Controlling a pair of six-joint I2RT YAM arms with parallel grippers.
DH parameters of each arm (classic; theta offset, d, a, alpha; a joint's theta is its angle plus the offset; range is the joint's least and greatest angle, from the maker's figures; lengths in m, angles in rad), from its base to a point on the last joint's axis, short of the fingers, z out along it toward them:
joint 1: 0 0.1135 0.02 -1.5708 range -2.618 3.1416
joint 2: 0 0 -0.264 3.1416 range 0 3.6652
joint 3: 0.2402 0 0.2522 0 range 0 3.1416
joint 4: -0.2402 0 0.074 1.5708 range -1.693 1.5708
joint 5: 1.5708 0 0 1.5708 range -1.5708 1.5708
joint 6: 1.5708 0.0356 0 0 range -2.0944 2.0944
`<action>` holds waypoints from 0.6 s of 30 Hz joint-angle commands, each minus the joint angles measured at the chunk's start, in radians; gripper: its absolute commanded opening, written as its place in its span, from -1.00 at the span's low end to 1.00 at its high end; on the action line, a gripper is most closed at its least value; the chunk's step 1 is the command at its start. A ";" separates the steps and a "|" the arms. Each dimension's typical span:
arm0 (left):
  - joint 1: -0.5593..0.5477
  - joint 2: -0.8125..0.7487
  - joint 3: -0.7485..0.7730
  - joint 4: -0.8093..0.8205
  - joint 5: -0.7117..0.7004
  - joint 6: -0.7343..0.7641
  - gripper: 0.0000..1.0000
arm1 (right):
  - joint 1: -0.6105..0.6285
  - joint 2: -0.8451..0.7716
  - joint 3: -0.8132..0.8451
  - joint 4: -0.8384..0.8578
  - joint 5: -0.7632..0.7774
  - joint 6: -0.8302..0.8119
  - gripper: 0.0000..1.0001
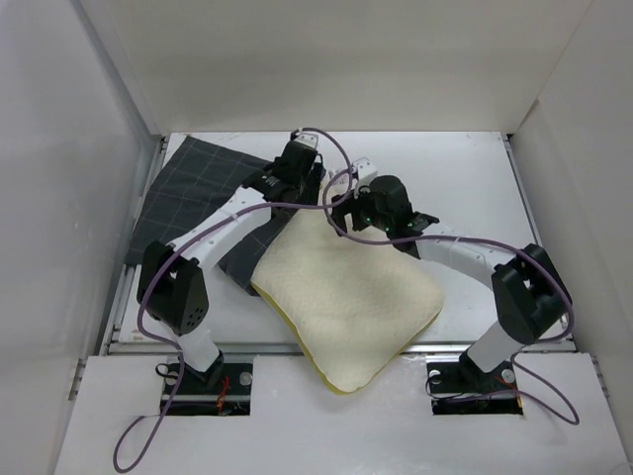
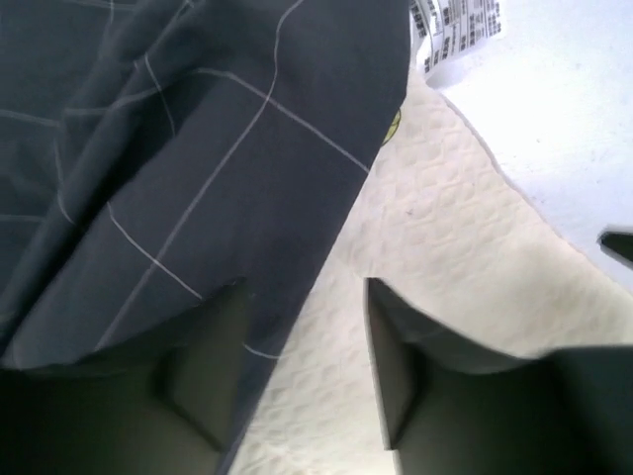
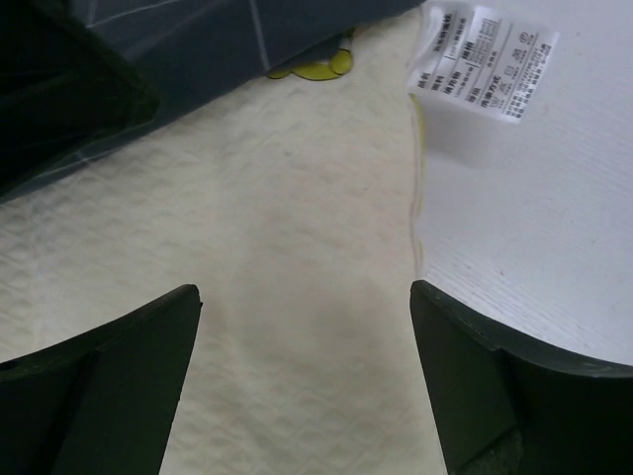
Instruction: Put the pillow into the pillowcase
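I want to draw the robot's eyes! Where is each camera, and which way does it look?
Top: above and behind, looking down on table, pillow and pillowcase; left arm and right arm show.
Left wrist: on the left arm, looking past the left pincer at pillowcase edge over pillow.
Right wrist: on the right arm, looking past the open right pincer at the pillow's edge.
Shared: both wrist views show the white label by the pillow's corner.
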 commanded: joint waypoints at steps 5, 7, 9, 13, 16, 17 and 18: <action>0.004 0.079 0.142 -0.017 0.058 0.118 0.46 | -0.124 0.169 0.081 0.068 -0.258 -0.035 0.83; 0.004 0.151 0.211 -0.027 0.078 0.153 0.49 | -0.124 0.205 0.105 0.077 -0.296 -0.035 0.80; 0.004 0.223 0.257 -0.041 0.089 0.164 0.47 | -0.124 0.243 0.105 0.110 -0.333 -0.035 0.73; 0.013 0.327 0.384 -0.075 0.078 0.199 0.08 | -0.124 0.271 0.105 0.179 -0.427 -0.009 0.27; 0.013 0.390 0.441 -0.105 0.032 0.199 -0.33 | -0.124 0.280 0.096 0.220 -0.496 0.000 -0.11; 0.013 0.404 0.479 -0.122 -0.009 0.199 -0.56 | -0.124 0.280 0.096 0.231 -0.506 0.000 -0.43; 0.013 0.415 0.501 -0.133 -0.009 0.183 -0.57 | -0.124 0.280 0.096 0.231 -0.507 0.009 -0.60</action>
